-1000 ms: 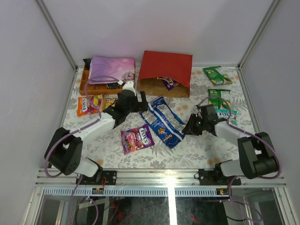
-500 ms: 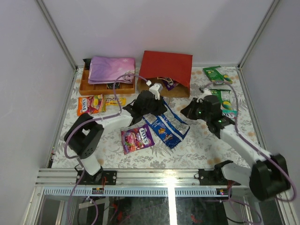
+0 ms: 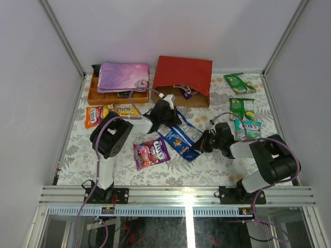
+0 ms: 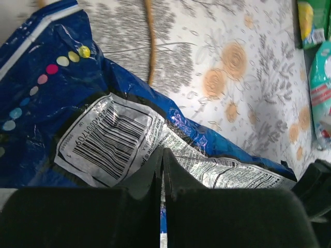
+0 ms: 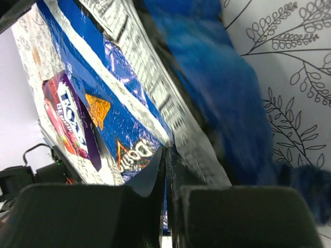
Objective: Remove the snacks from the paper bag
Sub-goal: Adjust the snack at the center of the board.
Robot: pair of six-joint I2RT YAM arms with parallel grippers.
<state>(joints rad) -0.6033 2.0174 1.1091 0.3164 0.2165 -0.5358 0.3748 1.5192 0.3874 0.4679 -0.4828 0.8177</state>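
The red paper bag (image 3: 183, 76) lies on its side at the back, brown mouth facing me, with a purple packet (image 3: 185, 91) in the opening. The long blue chip bag (image 3: 181, 138) lies crumpled in mid-table. My left gripper (image 3: 168, 114) is shut at its far end. In the left wrist view the jaws (image 4: 163, 151) meet on the white barcode panel of the chip bag (image 4: 111, 137). My right gripper (image 3: 202, 142) is shut at the bag's near right edge, with its jaws (image 5: 166, 149) pinched on the chip bag's (image 5: 119, 98) film.
A purple candy packet (image 3: 151, 153) lies near left of the chip bag. Green packets (image 3: 239, 81) (image 3: 242, 108) and a teal one (image 3: 248, 128) sit on the right, orange and yellow packs (image 3: 98, 114) on the left. A wooden box with purple cloth (image 3: 119, 77) stands at back left.
Both arms swung in to the blue chip bag and folded up. The left gripper went from wide open to shut, the right closed fully. The bag has hardly shifted.
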